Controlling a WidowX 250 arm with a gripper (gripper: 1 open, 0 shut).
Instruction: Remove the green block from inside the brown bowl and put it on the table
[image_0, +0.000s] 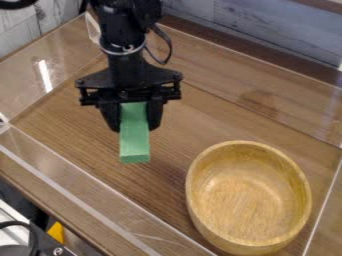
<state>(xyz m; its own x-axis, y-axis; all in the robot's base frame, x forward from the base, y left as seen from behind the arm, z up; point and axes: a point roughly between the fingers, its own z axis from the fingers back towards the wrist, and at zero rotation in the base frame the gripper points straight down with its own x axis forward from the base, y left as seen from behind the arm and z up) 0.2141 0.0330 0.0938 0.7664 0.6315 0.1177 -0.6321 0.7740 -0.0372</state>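
I have the green block (135, 139) clamped in the gripper (131, 112), out of the brown bowl (249, 195) and low over the table (227, 110).

From my view the gripper points straight down, its black fingers (112, 113) closed on the upper end of the block, which hangs below them with its long side running down and slightly toward the near edge. The block's lower end sits at or just above the wood grain; I cannot tell whether it touches. It is left of the bowl and a little farther back, well clear of the rim. The bowl stands at the near right of the table. A clear plastic wall (80, 200) runs along the near-left side.
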